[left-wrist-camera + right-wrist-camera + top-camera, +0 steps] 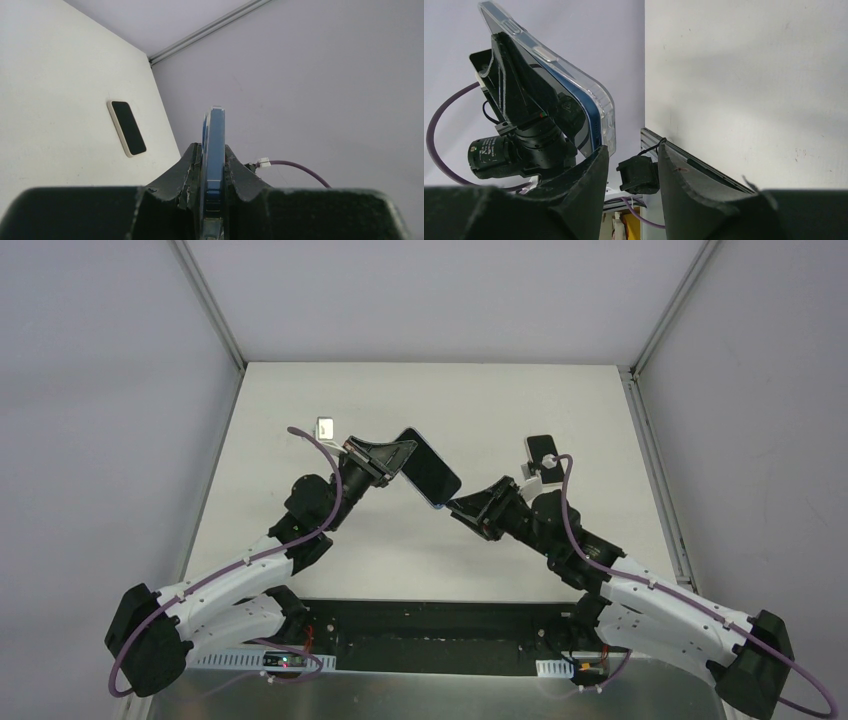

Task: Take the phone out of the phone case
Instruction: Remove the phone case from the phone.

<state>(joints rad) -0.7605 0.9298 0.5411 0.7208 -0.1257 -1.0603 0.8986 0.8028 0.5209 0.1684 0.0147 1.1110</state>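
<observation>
The phone hangs in the air above the middle of the table, tilted, in its clear phone case. The left gripper is clenched on it, one finger on each flat face, so it squeezes phone and case together. The right gripper sits at the lower corner with its jaws apart. The corner is just at the tip of one finger, and nothing is pinched between them.

From where I stand, the worry is that corner. If the right claw closes over the phone and the case rim at once, pulling will only drag the whole thing. It could then twist out of the left claw and drop to the table. The left claw's own clamp may also keep the case from peeling off where it is held. The right arm passes close by the second phone lying flat on the table, and a wide swing could knock it.

Counting: two phones, one held and one lying; one clear case that I can be sure of; one small pale object at the far left; two arms.
</observation>
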